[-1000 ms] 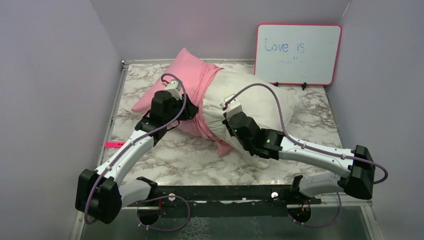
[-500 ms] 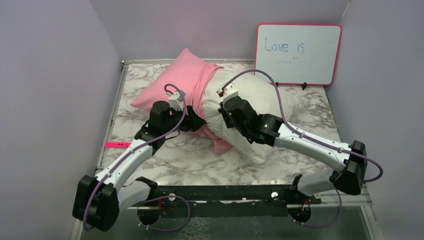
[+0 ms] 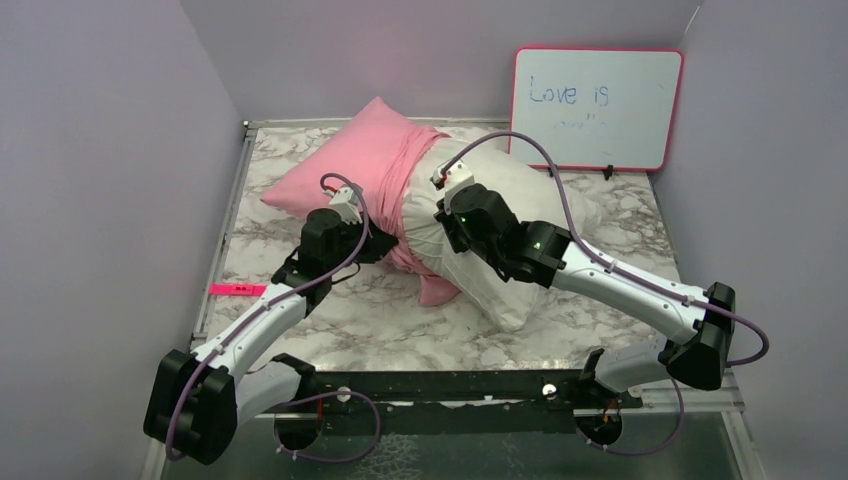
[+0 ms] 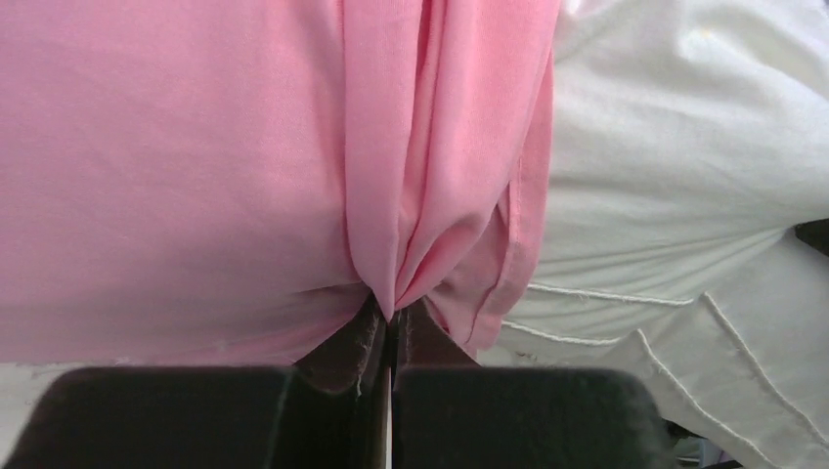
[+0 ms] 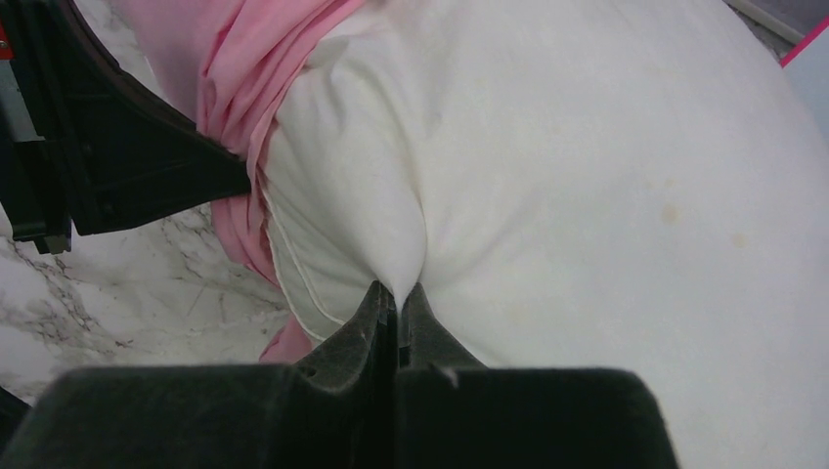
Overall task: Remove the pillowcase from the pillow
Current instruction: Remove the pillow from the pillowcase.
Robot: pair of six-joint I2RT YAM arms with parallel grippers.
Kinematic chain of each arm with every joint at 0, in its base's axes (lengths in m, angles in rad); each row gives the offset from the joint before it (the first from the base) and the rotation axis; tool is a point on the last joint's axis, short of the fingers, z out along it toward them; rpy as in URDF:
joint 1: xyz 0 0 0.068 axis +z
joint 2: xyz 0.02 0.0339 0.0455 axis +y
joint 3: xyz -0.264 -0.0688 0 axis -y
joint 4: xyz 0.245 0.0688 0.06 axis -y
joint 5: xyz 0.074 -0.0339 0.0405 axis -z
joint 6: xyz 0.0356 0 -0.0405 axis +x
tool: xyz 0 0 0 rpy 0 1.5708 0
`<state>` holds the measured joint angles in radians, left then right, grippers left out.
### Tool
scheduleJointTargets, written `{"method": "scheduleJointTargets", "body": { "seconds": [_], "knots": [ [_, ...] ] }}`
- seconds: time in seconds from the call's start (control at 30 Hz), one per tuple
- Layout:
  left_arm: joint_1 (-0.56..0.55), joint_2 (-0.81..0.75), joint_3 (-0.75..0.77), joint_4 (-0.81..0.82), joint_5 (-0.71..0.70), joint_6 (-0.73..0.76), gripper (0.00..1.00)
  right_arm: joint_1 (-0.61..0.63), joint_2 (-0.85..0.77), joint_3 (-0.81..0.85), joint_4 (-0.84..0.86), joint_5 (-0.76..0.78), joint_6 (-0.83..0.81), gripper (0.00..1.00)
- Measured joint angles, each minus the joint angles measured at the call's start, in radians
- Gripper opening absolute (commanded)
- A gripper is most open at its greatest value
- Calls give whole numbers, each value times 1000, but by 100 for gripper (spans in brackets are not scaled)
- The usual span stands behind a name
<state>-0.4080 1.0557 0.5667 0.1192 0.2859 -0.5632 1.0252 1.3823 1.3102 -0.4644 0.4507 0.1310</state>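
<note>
Left end effector (image 4: 391, 315) clamped on the pillowcase (image 4: 176, 156) at its bunched edge. Right end effector (image 5: 399, 298) clamped on bare pillow (image 5: 606, 195) just beside it. Covered half lies far-left of the left one (along pillow's long axis), so I'd pull that way.

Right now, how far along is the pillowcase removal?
Roughly halfway. Done: pillowcase bunched back, the right half of the pillow bare. In hand: left claw shut on the bunched pink folds, right claw pinching the white fabric. Left: the far-left end sits inside the cover.
</note>
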Motion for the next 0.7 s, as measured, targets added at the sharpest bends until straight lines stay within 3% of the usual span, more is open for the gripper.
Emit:
{"method": "scheduleJointTargets", "body": {
  "seconds": [0.17,0.37,0.47,0.7],
  "knots": [
    [-4,-7,23,-44,-54,34,0,0,-2,1,0,19,-10,1],
    [-19,-66,132,-253,-367,116,0,0,-54,-4,24,28,-27,1],
    [-11,-85,166,-293,-459,143,0,6,-83,-10,38,19,-30,1],
    [14,-74,203,-316,-446,192,0,7,-101,-19,51,-92,-74,3]
  ]
}}
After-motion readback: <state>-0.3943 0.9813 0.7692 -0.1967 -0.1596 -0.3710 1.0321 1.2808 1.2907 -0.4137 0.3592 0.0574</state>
